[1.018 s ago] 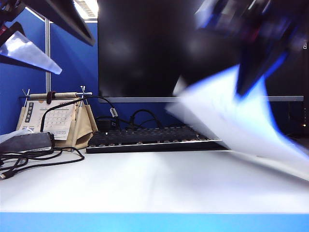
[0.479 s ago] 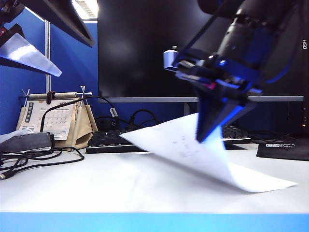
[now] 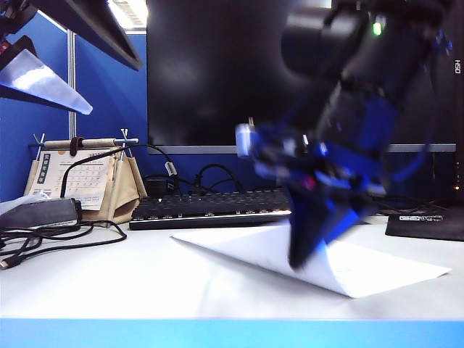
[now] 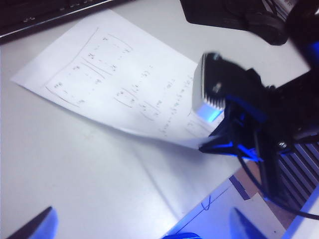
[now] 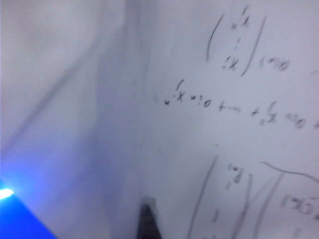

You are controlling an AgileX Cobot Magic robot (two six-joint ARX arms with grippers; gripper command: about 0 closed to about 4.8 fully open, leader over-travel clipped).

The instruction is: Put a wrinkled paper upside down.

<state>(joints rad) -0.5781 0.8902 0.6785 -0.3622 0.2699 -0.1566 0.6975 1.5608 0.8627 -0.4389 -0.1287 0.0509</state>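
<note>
The wrinkled paper [image 3: 377, 270] is a white sheet lying almost flat on the table in front of the keyboard. In the left wrist view the wrinkled paper [image 4: 114, 84] shows handwritten marks on its upper face. My right gripper [image 3: 304, 257] points down at the sheet's middle and is shut on its lifted edge; the same right gripper [image 4: 207, 147] pinches that edge in the left wrist view. The right wrist view is filled by the paper [image 5: 224, 99], with one dark fingertip [image 5: 147, 221] against it. My left gripper [image 3: 114, 87] hangs open high at the left, holding nothing [image 4: 142, 226].
A black keyboard [image 3: 210, 206] and a dark monitor [image 3: 239, 72] stand behind the sheet. A beige desk calendar [image 3: 80, 177], a black adapter [image 3: 40, 214] and loose cables sit at the left. A black pad [image 3: 428, 225] lies at the right.
My right gripper came down and leftward with the paper, which went from hanging in the air to lying nearly flat on the table. The left arm stayed still.
</note>
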